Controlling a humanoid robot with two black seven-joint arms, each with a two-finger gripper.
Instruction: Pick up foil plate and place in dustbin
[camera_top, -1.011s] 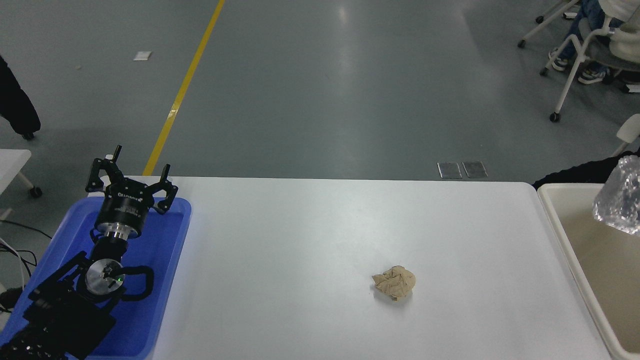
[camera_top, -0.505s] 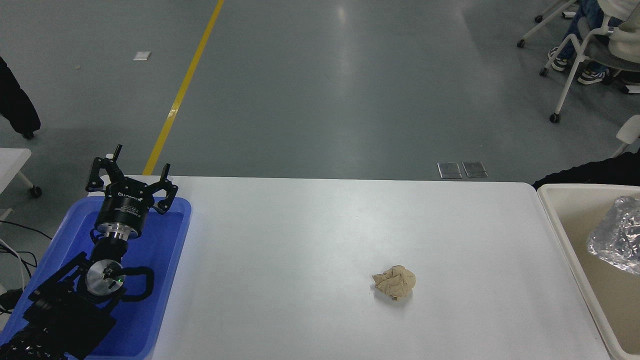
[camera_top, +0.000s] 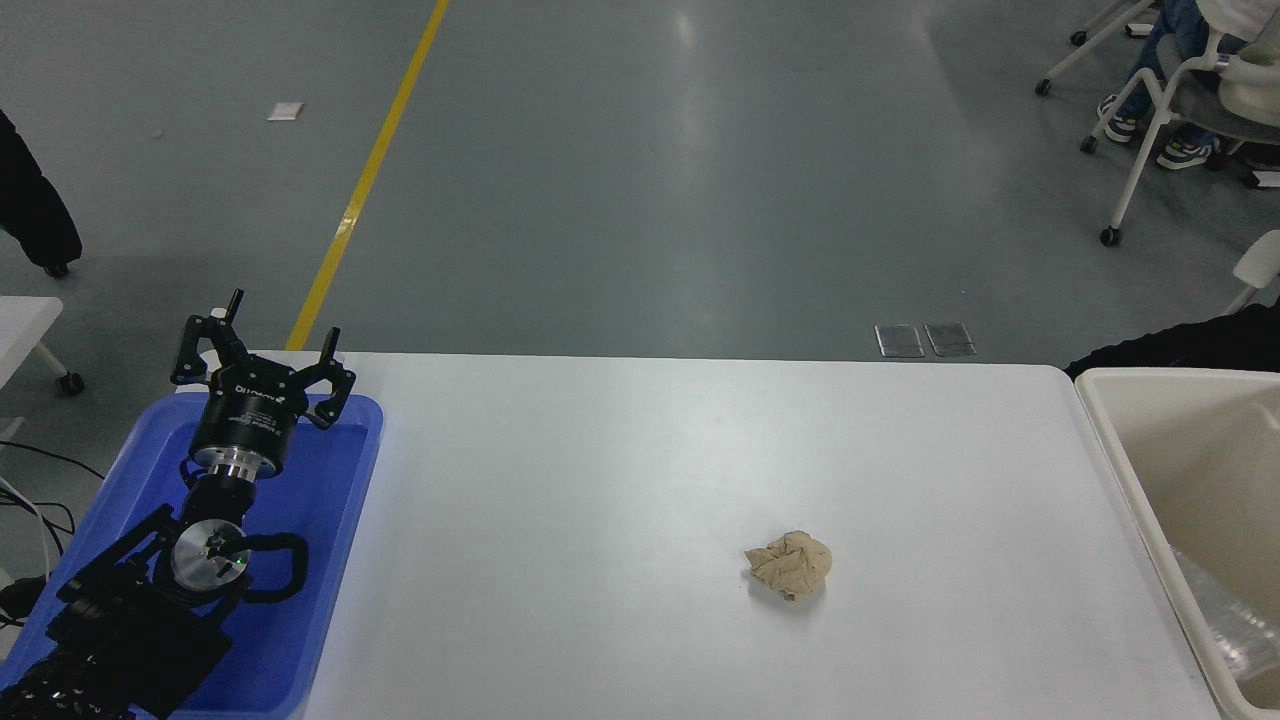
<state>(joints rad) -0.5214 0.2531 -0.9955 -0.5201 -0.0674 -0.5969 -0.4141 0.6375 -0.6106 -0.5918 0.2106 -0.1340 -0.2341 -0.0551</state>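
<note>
The foil plate (camera_top: 1232, 620) lies low inside the cream dustbin (camera_top: 1120, 440) at the right edge, dim and partly cut off by the picture's edge. My left gripper (camera_top: 258, 345) is open and parked over the blue tray at the lower left. My right arm and its gripper are out of view.
A small crumpled tan paper ball (camera_top: 789, 565) lies on the white table (camera_top: 640, 480) right of centre. The blue plastic tray (camera_top: 330, 520) sits at the table's left end. A chair with a seated person (camera_top: 1200, 80) stands on the floor at the top right.
The foil plate has dropped from above the dustbin down into it and now rests near the bottom. The left arm has not moved.
</note>
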